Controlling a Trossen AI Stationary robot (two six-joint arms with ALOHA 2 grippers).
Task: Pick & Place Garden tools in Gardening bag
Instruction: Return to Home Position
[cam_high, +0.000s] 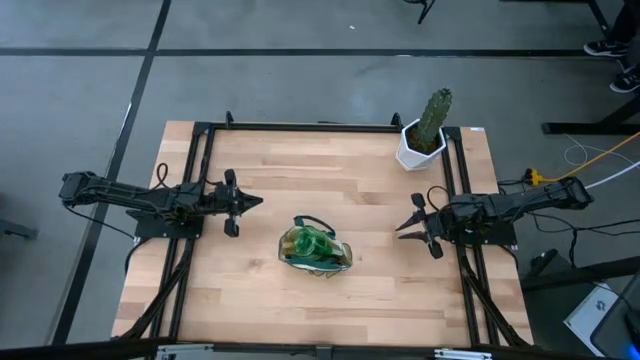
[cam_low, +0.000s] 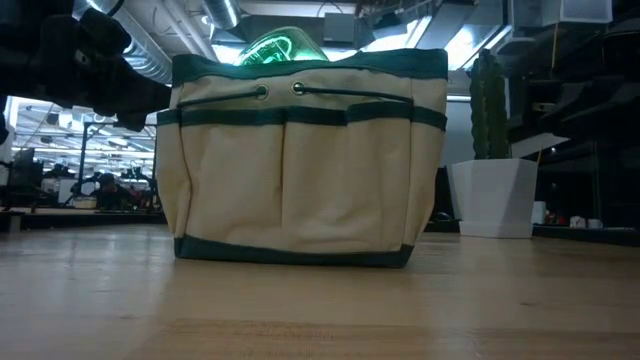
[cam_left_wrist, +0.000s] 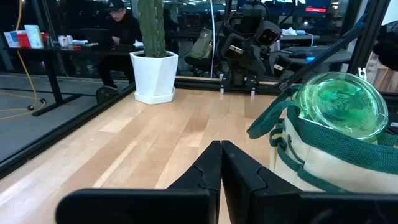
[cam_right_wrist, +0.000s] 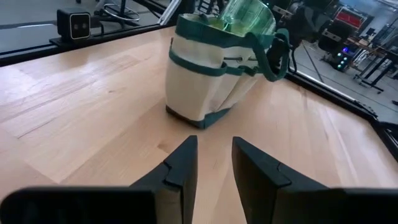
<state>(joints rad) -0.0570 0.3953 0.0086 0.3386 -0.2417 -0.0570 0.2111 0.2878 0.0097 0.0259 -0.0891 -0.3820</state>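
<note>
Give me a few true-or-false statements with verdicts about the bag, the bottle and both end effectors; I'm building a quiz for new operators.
1. The green spray bottle sits in the bag, its top above the rim. True.
2. The left end effector is open. False: it is shut and empty.
3. The right end effector grips the bag. False: it is open and apart from the bag.
4. The cactus stands in a white pot, outside the bag. True.

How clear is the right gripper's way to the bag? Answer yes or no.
Probably yes: the right gripper, open, faces the bag across bare table; the cactus stands off to the side, and the left gripper waits beyond the bag.
</note>
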